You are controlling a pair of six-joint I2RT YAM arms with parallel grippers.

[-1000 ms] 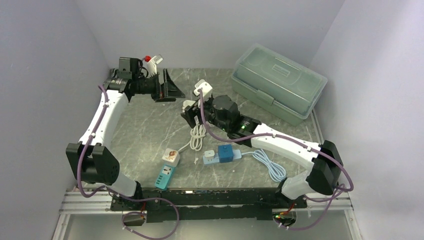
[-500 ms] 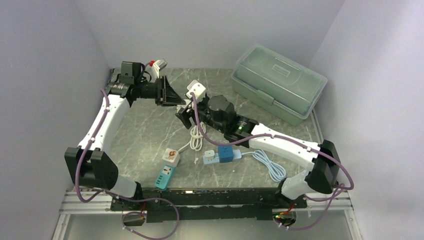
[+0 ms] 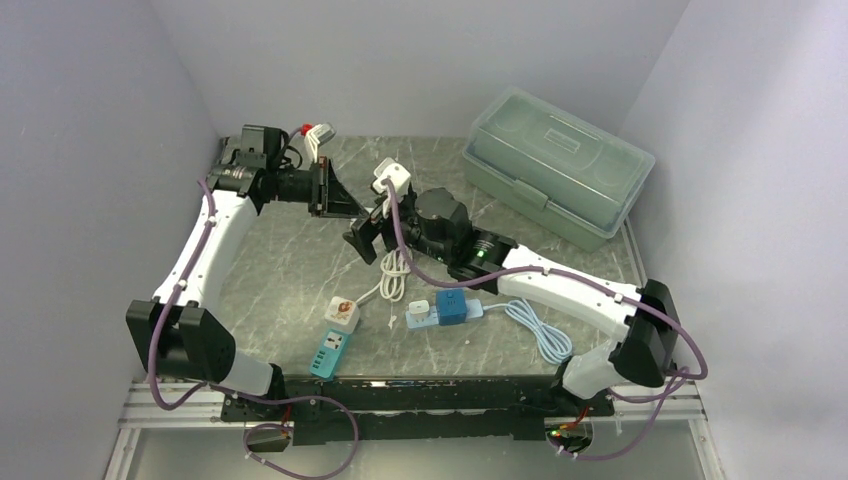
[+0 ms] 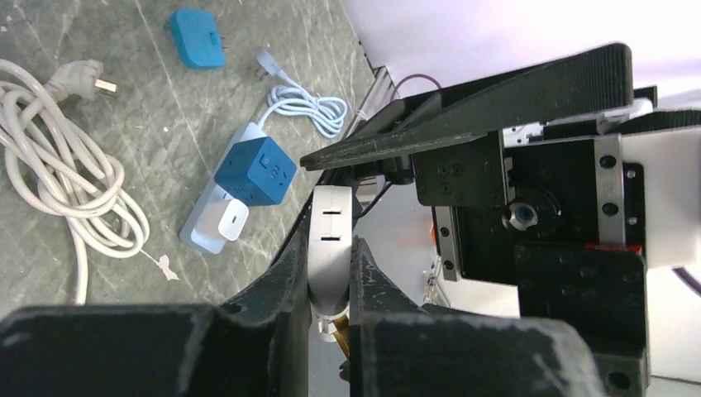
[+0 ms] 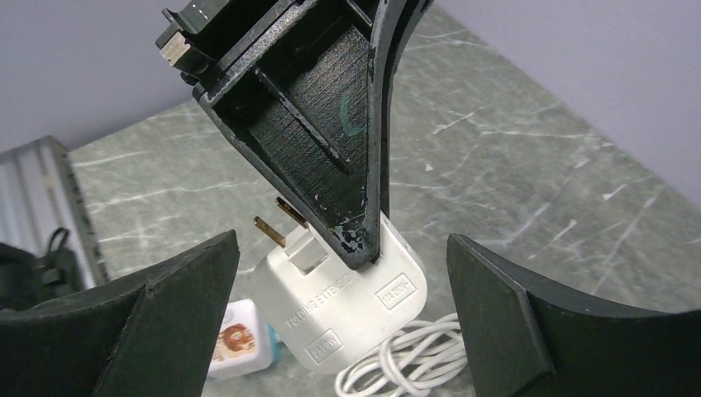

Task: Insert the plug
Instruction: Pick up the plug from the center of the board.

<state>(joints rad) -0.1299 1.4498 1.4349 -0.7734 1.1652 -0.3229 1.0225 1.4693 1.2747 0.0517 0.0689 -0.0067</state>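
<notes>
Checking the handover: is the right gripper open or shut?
Open. The right gripper has its fingers wide apart, clear of the white plug, which the left gripper pinches.

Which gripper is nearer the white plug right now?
Left. The left gripper has its fingers shut on the white plug. The right gripper is open, one finger on either side of the plug, not touching it.
</notes>
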